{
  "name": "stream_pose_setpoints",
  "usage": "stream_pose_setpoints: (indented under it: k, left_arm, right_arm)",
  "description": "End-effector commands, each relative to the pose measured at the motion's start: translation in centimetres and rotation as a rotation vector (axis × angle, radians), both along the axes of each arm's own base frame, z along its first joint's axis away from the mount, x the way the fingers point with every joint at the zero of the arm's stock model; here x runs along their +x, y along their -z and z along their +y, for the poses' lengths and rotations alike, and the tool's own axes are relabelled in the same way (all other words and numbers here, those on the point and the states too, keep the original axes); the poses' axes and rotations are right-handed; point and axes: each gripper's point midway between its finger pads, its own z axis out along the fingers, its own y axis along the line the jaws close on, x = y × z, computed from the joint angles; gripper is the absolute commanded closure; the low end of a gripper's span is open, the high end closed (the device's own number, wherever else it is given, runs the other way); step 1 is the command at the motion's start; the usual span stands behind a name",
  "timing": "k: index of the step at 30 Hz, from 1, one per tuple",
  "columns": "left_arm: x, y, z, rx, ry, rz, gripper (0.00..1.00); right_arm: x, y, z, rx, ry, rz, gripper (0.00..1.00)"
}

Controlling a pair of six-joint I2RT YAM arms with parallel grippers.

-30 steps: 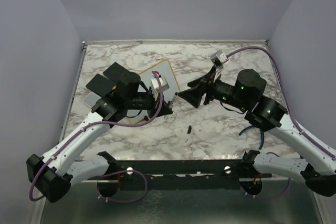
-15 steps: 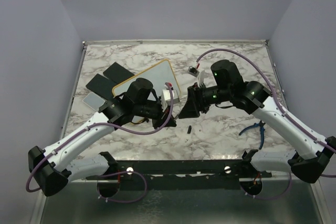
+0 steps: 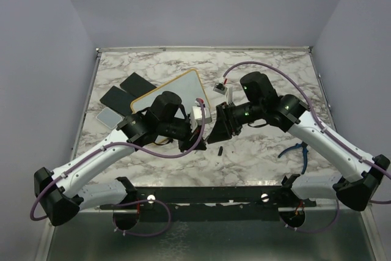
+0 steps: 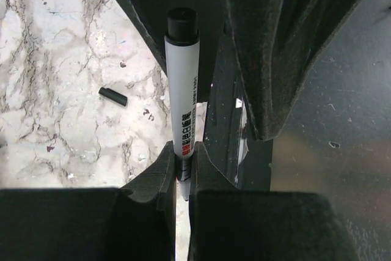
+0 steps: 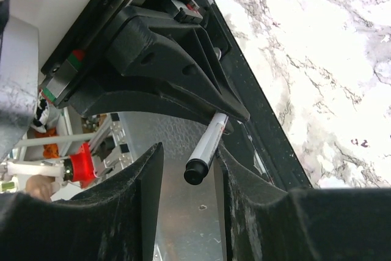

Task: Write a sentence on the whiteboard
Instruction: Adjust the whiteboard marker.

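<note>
Left gripper (image 4: 183,169) is clamping marker (image 4: 183,84), right gripper (image 5: 188,158) is hanging parted round its black end w/o touching, whiteboard (image 3: 182,84) is lying on table (image 3: 275,77) beyond left arm (image 3: 98,157); marker's prob light, stiff, slick, so grip mid-barrel.

Back wall (image 3: 201,4): plain pale lavender, flat and bare, evenly lit.
Left wall (image 3: 36,90): same lavender, slanting in toward the far corner.
Right wall (image 3: 360,41): lavender again, a touch brighter up top.
Tabletop (image 3: 263,154): white marble pattern, grey veins running everywhere, a few small dark specks.
Far rim (image 3: 201,47): thin pale metal strip where the marble meets the back wall.
Near rail (image 3: 208,195): black bar across the front edge of the table.
Front sheet (image 3: 208,236): dull grey metal below the rail, faintly textured.
Light: soft and diffuse from above, shadows on the marble blurred.
</note>
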Motion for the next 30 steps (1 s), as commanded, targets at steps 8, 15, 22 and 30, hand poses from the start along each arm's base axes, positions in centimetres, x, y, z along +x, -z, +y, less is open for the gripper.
stream_pose_setpoints:
  k: [8, 15, 22, 30]
  left_arm:
    - [-0.6, -0.3, -0.6, 0.018, 0.043, -0.016, 1.0]
    - [-0.6, 0.1, -0.8, 0.037, 0.045, -0.018, 1.0]
    - [-0.1, 0.3, -0.7, 0.052, 0.016, -0.03, 1.0]
    - [0.1, 0.3, -0.9, 0.055, 0.013, -0.03, 1.0]
  right_arm:
    - [0.6, 1.8, 0.2, -0.054, -0.008, 0.02, 0.61]
    - [1.4, 2.1, 0.0, -0.068, 0.021, -0.019, 0.63]
    - [0.4, 2.9, -0.4, -0.082, -0.02, -0.001, 0.64]
    - [0.0, 3.0, -0.6, -0.063, -0.031, 0.001, 0.67]
